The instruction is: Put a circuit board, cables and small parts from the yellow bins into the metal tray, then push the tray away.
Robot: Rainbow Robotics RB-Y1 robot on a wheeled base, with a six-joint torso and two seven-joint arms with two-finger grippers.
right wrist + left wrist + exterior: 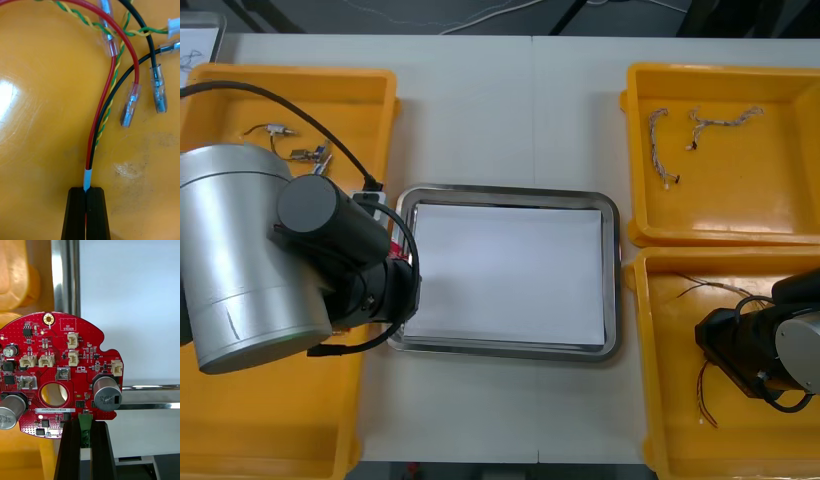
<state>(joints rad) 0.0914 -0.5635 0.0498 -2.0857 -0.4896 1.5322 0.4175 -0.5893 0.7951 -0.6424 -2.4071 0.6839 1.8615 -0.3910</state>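
Nearest, on the right: right hand point(86, 193) low in the near right yellow bin point(650, 400), fingers pressed close on the white-banded end of a red-and-black cable point(98, 123). Past the fingertips, a split into one red lead and one black lead, each ending in a clear-sleeved terminal flat on the bin floor. Running alongside and touching, a twisted yellow-and-green cable point(112, 77).

On the left: left arm over the near left yellow bin point(280, 420), left hand point(85, 423) at the left rim of the metal tray point(612, 280), pinching the green connector point(85, 435) on the edge of a round red circuit board point(60, 367). Board face turned toward the wrist camera, straddling the rim: one part over yellow bin, the other over the tray's white inside.

Tray in the middle of the tabletop point(480, 90), between the bins.

Farther back: far left yellow bin point(210, 80) with small metal parts point(290, 145) near its middle; far right yellow bin point(635, 150) with two pale twisted cables point(660, 150), apart from each other.
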